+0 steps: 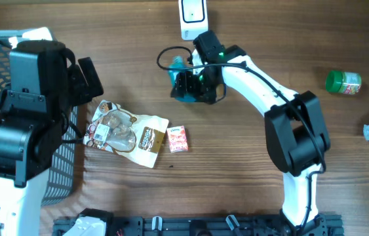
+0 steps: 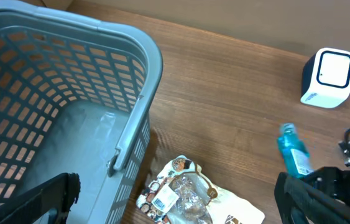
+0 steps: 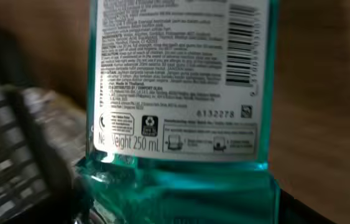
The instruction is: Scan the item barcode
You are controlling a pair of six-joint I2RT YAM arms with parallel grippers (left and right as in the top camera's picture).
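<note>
Teal bottle [image 3: 181, 93] gripped in right end effector [image 1: 194, 84], close to scanner [image 1: 192, 14]; pickup done, scan prob. still to do. Left end effector [image 2: 171, 190] wide open, w/ nothing held.

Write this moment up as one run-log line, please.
right end effector: shut on teal bottle, on its side, near scanner | barcode: on label, faces right wrist camera | left end effector: open, near basket

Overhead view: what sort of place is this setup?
Probably a mock shop checkout on a wooden table: a white barcode scanner, a grey shopping basket, and packaged goods like the teal bottle and snack pouch.
</note>
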